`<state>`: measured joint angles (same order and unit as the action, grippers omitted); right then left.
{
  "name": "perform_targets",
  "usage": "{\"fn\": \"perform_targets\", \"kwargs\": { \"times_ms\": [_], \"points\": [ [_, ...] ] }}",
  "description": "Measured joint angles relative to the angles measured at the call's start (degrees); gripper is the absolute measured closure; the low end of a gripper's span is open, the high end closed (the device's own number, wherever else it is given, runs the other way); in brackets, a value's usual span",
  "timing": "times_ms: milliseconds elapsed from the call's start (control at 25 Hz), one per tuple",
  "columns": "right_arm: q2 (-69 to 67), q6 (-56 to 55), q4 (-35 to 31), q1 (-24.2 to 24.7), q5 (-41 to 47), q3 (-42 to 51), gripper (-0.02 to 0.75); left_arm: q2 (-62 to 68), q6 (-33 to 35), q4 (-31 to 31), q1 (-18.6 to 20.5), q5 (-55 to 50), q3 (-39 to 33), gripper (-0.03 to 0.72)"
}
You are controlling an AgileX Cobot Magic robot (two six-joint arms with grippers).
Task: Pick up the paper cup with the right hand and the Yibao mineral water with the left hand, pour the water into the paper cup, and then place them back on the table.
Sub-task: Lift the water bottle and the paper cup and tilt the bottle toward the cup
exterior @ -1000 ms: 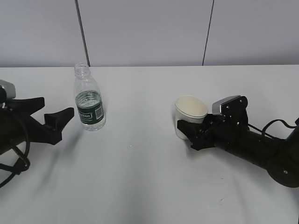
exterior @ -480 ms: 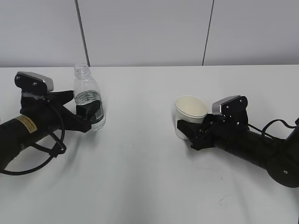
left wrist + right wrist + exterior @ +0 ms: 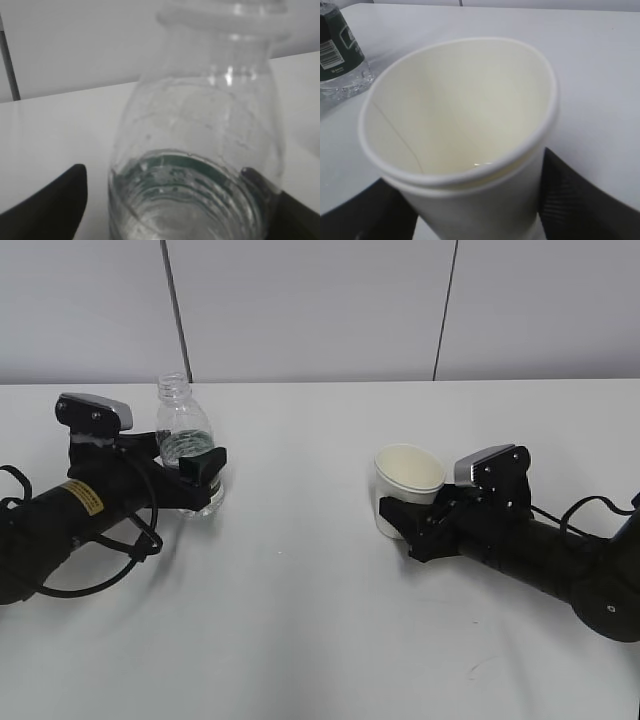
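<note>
Black and low over the white tabletop (image 3: 320, 590), your left hand (image 3: 70, 515) reached in from the left edge, its claw (image 3: 185, 465) spread around the upright Yibao mineral water (image 3: 185, 445), fingers either side. Your right hand (image 3: 540, 555) lay nearly level, its claw (image 3: 400, 520) pinching the paper cup (image 3: 407, 485), which leaned slightly. You could not read the bottle's green label; a barcode showed in the right wrist view.

The left hand (image 3: 190, 475) has advanced — jaws now flank the Yibao mineral water (image 3: 187, 430).
</note>
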<state>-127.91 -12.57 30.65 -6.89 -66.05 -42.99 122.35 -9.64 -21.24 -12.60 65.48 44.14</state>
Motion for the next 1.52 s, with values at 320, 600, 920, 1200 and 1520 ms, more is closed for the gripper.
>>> {"fn": "perform_targets", "kwargs": {
  "times_ms": [320,600,920,1200,1520],
  "points": [
    [0.0,0.0,0.0,0.0,0.0,0.0,0.226,1.5,-0.5,-1.1,0.0,-0.1,0.1,0.216],
    [0.0,0.0,-0.1,0.0,0.0,0.0,0.226,1.5,-0.5,-1.3,0.0,-0.1,0.1,0.3],
    [0.0,0.0,0.8,0.0,0.0,0.0,0.226,1.3,-0.5,-5.7,0.0,-0.2,0.1,0.309],
    [0.0,0.0,3.2,0.0,0.0,0.0,0.227,-0.1,-0.5,-8.0,0.0,-1.8,0.1,0.335],
    [0.0,-1.8,11.5,0.0,-0.3,0.0,0.227,-5.9,-0.5,-15.0,0.0,-10.2,0.1,0.338]
  ]
}}
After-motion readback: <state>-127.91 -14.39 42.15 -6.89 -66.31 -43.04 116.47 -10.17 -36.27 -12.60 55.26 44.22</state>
